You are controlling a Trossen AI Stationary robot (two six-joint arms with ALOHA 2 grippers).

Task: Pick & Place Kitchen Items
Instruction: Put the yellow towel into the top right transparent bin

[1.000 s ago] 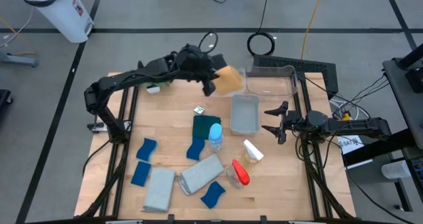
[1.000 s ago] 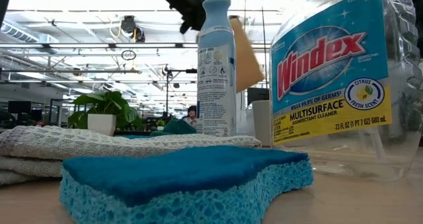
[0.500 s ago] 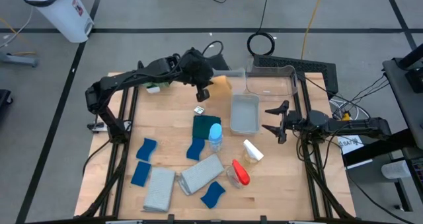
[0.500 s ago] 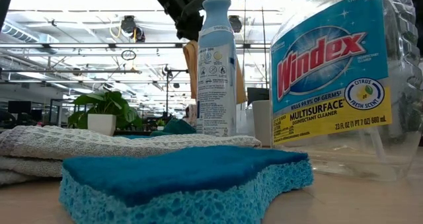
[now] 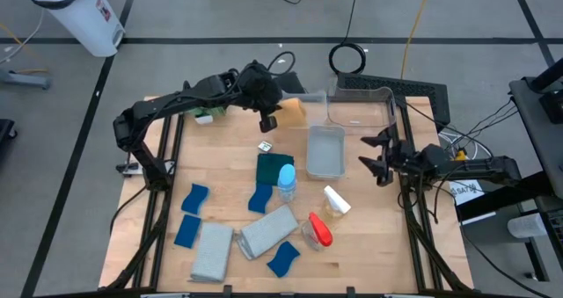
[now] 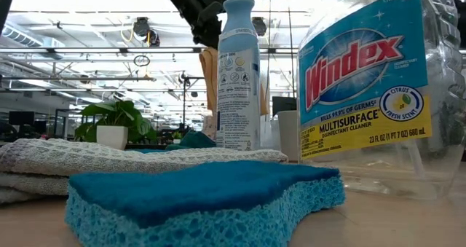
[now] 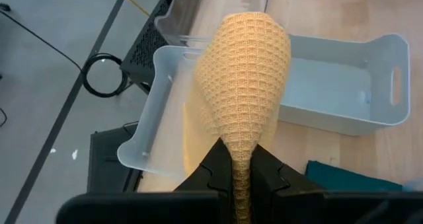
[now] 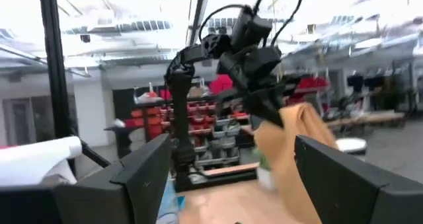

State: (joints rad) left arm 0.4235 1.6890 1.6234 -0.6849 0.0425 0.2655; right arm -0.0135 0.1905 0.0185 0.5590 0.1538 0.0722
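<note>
Currently the desk (image 5: 220,170) carries most of the kitchen items in its six o'clock half: grey cloths (image 5: 268,230), blue sponges (image 5: 194,198), a dark teal cloth (image 5: 271,168) and small bottles (image 5: 287,182), all lying loose for pickup. Two clear bins sit toward one o'clock; the far bin (image 7: 155,125) is my judged drop point. My left gripper (image 5: 267,115) hangs at twelve o'clock, fingers pressed together on the orange cloth (image 7: 244,92), pinching its gathered edge so the rest drapes free above the far bin's wall. A high hold lets the hanging fold clear that rim. My right gripper (image 5: 376,157) is rising at three o'clock, fingers spread, just beside the near bin (image 5: 325,151) and holding nothing.
</note>
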